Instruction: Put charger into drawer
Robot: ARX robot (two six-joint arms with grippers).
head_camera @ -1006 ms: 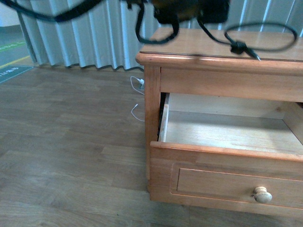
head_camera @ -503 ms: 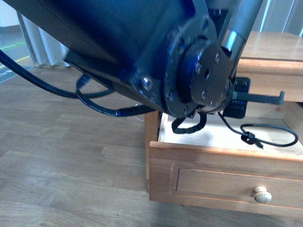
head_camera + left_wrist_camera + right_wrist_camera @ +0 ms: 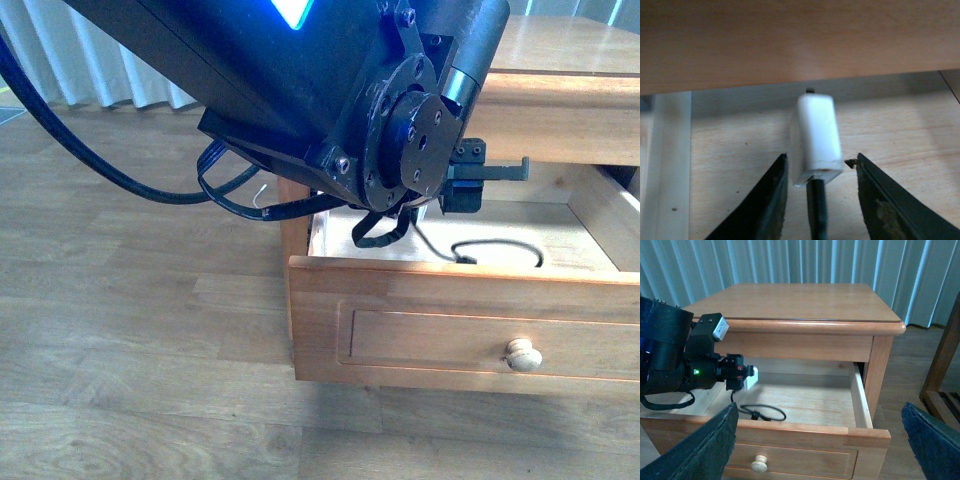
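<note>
Left wrist view: white boxy charger (image 3: 816, 137) w/ blk cable (image 3: 816, 212); left claw (image 3: 820, 158) parted, loosely flanking it, in drawer (image 3: 900, 130).

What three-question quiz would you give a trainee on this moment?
1. True or false: the drawer is shut.
2. Multiple choice: where does the cable loop lie? A, on the cabinet top. B, on the drawer's floor. C, on the room floor.
3. Short answer: the charger sits between which arm's fingers?

Key: 1 false, it is pulled open. 2 B. 3 those of the left gripper.
</note>
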